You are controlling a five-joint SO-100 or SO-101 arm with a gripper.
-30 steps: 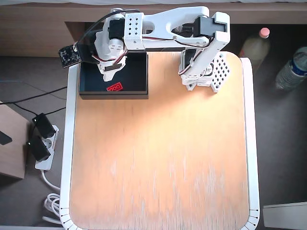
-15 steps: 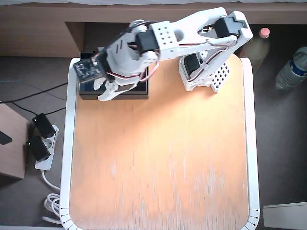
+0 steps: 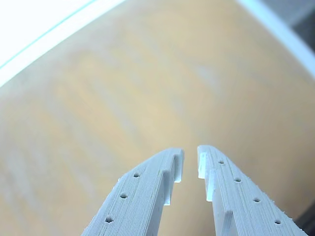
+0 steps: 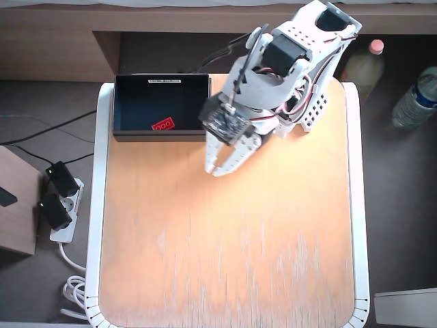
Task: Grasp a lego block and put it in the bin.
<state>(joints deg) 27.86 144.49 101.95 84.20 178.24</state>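
Observation:
The red lego block lies inside the dark bin, near its front wall, at the table's back left in the overhead view. My gripper hangs over bare wood just right of the bin's front corner, pointing toward the table's middle. In the wrist view the gripper shows two white fingers with a narrow gap at the tips. Nothing sits between them, only tabletop beneath. Only the bin's dark edge, not the block, appears in the wrist view.
The arm's base stands at the back right of the wooden table, which has a white rim. Two bottles stand on the floor to the right. A power strip with cables lies on the left.
The arm has swung right, away from over the bin, and now reaches over the open table. The red block stays in the bin. The fingers have drawn closer together.

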